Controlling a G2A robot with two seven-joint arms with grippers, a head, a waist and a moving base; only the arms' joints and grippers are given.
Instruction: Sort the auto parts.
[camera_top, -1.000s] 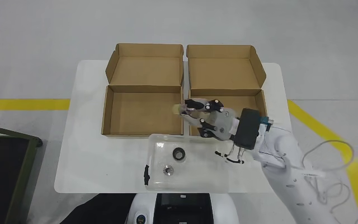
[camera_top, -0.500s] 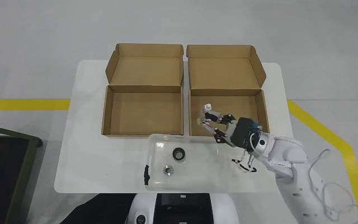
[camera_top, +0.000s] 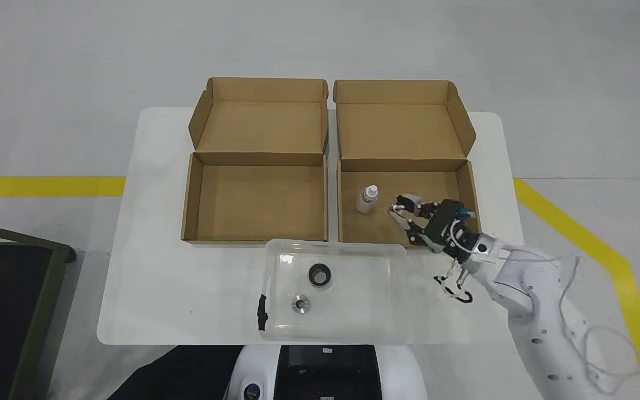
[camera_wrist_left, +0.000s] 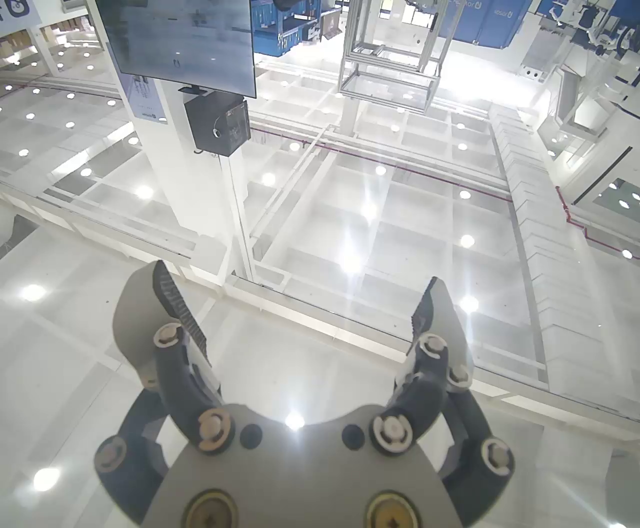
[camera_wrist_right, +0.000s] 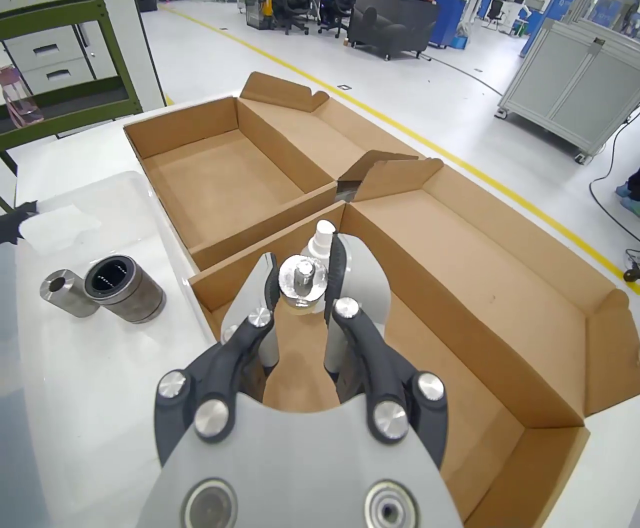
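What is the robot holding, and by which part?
A silver part. The right gripper holds it, just short of the white-capped part in a cardboard box; the left gripper is open and empty.

Right arm extended from 5 o'clock toward 10 o'clock, right gripper at 3 o'clock of centre, fingers narrowly parted, left gripper upturned, fingers wide apart.

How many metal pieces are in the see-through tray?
2. A dark-ringed bearing sits mid-tray, and a smaller silver cylinder lies nearer the robot. None seem hidden in the clear tray.
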